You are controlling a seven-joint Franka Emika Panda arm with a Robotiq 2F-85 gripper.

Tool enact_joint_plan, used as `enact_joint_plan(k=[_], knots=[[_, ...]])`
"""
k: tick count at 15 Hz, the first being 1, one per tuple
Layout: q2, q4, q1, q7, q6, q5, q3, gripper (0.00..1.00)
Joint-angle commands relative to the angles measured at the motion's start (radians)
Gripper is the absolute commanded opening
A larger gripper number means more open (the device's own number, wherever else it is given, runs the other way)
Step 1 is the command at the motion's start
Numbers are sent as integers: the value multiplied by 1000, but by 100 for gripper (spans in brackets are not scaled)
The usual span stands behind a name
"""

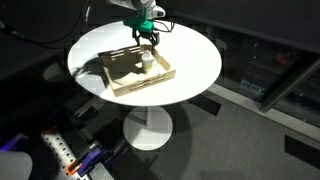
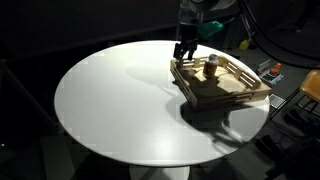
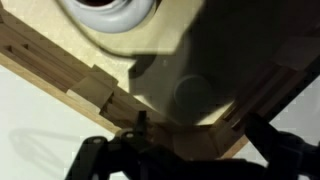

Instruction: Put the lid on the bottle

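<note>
wood rail under a wide pincer, lid not yet lifted

nearest in the wrist view, the pincer [image 3: 190,140] comes in from the bottom edge with its dark fingers [image 3: 95,160] spread wide and nothing between them. just past them runs a corner rail of the light wooden tray [image 3: 90,85]. beyond the rail, on the tray floor in shadow, lies a faint flat disc that i take for the lid [image 3: 195,95], though it is too dim to be sure. it sits straight ahead of the pincer, close to its centre line. being round, it has no long axis, so the descent matters more than the jaw angle, and the rail beside it could catch a finger. farther on, cut by the top edge and off to the left in that view, is the pale round top of the bottle [image 3: 110,10]

in an exterior view the bottle [image 2: 211,69] stands upright inside the tray, near the pincer but apart from it. i can make out nothing else in the tray. farthest out spreads the white round table [image 2: 100,100] that carries it
</note>
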Motion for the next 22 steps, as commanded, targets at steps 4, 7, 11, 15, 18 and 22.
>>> enact_joint_plan(k=[4,7,11,15,18,22], knots=[[0,32,-15,-12,-85,13,8,100],[-10,15,-19,-10,-103,19,9,100],[11,22,-16,-15,-83,8,3,100],[48,41,-10,-16,-67,-1,0,100],[69,50,-6,-16,-58,-7,-2,100],[87,61,-3,-22,-29,-16,-3,97]])
